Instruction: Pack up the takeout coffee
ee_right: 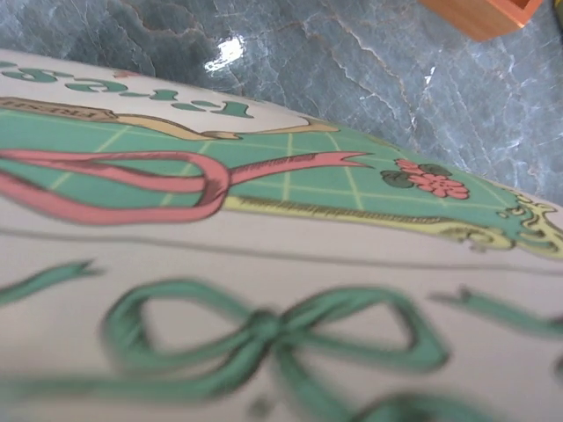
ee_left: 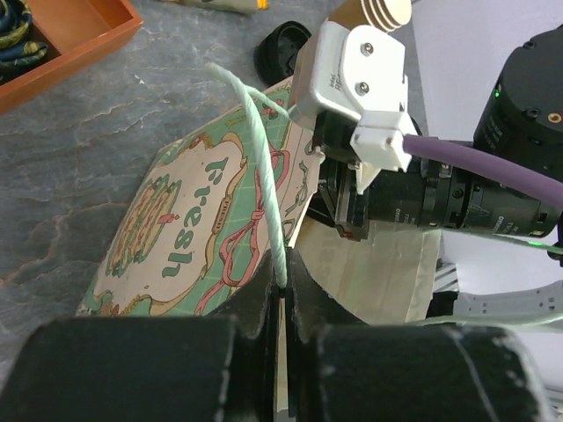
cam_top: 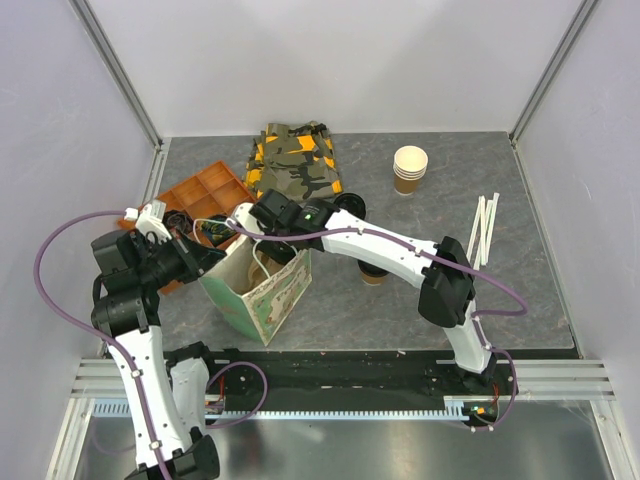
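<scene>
The printed paper bag (cam_top: 262, 292) stands open at the left of the table. My left gripper (ee_left: 283, 280) is shut on the bag's pale green string handle (ee_left: 262, 158) and holds it up; it also shows in the top view (cam_top: 212, 256). My right gripper (cam_top: 240, 222) reaches over the bag's far rim, and its fingers (ee_left: 350, 220) sit at the bag's mouth. I cannot tell whether they are open or shut. The right wrist view shows only the bag's printed side (ee_right: 264, 264), very close. The takeout coffee (cam_top: 374, 275) stands on the table, partly hidden under my right arm.
An orange compartment tray (cam_top: 205, 195) lies behind the bag. A camouflage cloth (cam_top: 295, 160) lies at the back. A loose black lid (ee_left: 280, 51) lies near the bag. A stack of lidless paper cups (cam_top: 410, 168) and white straws (cam_top: 485, 228) are at the right.
</scene>
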Controlling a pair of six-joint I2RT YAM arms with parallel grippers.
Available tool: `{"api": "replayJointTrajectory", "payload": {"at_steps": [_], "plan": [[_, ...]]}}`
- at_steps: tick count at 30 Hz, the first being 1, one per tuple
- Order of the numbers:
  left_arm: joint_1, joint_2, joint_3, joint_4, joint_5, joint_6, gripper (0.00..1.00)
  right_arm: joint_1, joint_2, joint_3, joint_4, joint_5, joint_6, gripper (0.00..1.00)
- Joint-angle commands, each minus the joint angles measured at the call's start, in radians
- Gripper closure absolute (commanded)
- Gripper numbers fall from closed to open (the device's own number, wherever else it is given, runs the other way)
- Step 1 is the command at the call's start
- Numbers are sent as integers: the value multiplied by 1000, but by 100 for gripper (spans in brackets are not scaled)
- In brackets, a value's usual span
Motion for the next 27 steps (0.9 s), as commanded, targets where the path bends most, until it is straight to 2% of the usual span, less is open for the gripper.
{"api": "replayJointTrajectory", "payload": {"at_steps": [1,11,20,21,27], "plan": [[6,-9,1,-48,-38,92,98,7,-13,22,18,-8,43,100],[6,-55,0,-39,9,135,98,7,9,26,5,18,56,87],[4,-138,1,-36,72,251,98,8,3,78,-4,61,63,68],[4,-142,0,-36,74,256,98,7,4,82,-10,62,65,62],[4,-165,-23,-37,85,294,98,8,-10,124,-32,70,59,61]]}}
